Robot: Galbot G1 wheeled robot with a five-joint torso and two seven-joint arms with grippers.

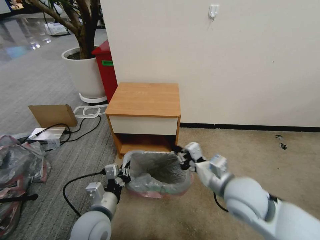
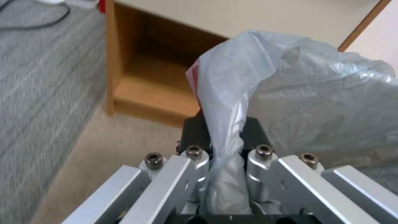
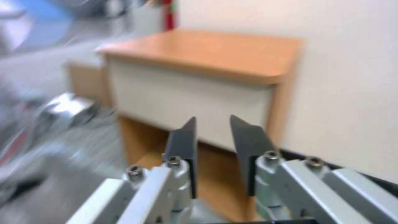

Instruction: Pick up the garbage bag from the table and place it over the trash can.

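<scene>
The grey translucent garbage bag (image 1: 156, 175) with its pink-red rim is spread open on the floor in front of the table (image 1: 144, 99). It drapes over the trash can, whose walls are hidden under the plastic. My left gripper (image 1: 125, 173) is shut on the bag's left edge; in the left wrist view the plastic (image 2: 290, 93) bunches up between the black fingers (image 2: 195, 130). At the bag's right rim sits my right gripper (image 1: 183, 158). The right wrist view has that gripper (image 3: 212, 124) open, nothing between its fingers, facing the table (image 3: 199, 53).
A tall red bin (image 1: 106, 70) and a white planter (image 1: 85, 71) stand behind the table on the left. Cardboard (image 1: 53, 115), cables (image 1: 80, 128) and a heap of plastic bags (image 1: 20, 166) lie on the left floor. The wall runs close behind; beige carpet lies open to the right.
</scene>
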